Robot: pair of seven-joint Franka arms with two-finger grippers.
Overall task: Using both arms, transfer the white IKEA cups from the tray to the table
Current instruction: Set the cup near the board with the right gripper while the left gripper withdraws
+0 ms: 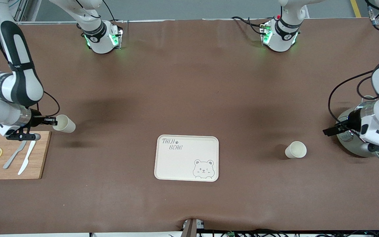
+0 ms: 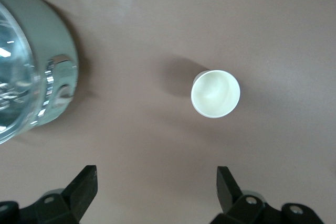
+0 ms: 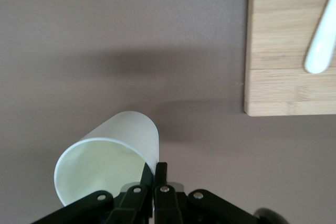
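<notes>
One white cup point(image 1: 64, 123) is held tilted on its side in the air by my right gripper point(image 1: 53, 121), which is shut on its rim beside the cutting board; the right wrist view shows the cup point(image 3: 110, 156) with one finger inside the wall and one outside point(image 3: 156, 174). The second white cup point(image 1: 296, 149) stands upright on the table toward the left arm's end; it also shows in the left wrist view point(image 2: 215, 93). My left gripper point(image 1: 329, 130) point(image 2: 156, 182) is open and empty, in the air beside a grey-green pot, apart from that cup.
A cream bear tray point(image 1: 187, 158) lies mid-table, nearer the front camera. A wooden cutting board point(image 1: 12, 156) with lemon slices, a knife and a white utensil lies at the right arm's end. A pale grey-green pot point(image 1: 357, 136) stands at the left arm's end point(image 2: 31, 72).
</notes>
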